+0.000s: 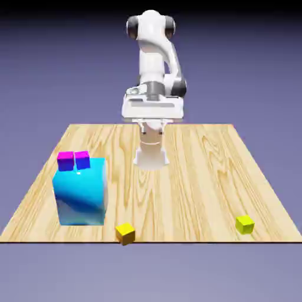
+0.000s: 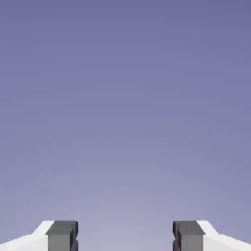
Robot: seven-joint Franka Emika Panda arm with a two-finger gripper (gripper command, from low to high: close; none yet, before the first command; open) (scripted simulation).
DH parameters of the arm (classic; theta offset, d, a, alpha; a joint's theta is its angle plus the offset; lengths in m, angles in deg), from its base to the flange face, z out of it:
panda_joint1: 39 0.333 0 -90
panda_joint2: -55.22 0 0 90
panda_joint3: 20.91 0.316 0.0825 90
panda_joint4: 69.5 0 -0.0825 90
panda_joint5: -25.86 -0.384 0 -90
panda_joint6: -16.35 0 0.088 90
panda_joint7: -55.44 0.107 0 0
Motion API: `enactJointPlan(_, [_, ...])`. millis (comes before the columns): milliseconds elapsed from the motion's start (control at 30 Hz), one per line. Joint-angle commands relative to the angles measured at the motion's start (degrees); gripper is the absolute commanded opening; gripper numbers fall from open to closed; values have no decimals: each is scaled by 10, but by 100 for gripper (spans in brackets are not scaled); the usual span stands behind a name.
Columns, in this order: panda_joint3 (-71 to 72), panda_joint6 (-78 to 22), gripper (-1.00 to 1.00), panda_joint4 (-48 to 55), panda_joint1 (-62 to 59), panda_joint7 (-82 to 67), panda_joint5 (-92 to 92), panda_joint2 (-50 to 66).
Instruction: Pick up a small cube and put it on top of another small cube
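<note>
The small lime yellow-green cube rests near the table's front edge at the exterior view's right. A golden orange-yellow small cube sits at the front edge, left of centre. My gripper hangs high over the far middle of the table, well away from both cubes. In the hand view the gripper is open: two grey fingertips stand wide apart with only the plain backdrop between them. No cube shows in the hand view.
A big cyan block stands at the front left of the wooden table. On its top sit a magenta cube and a purple cube, side by side.
</note>
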Motion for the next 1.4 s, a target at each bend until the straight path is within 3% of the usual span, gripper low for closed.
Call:
enactJointPlan(0, [1,-6,0,10,6,25,2,13])
enactJointPlan(1367, [59,-270,0,404,253,1047,98,550])
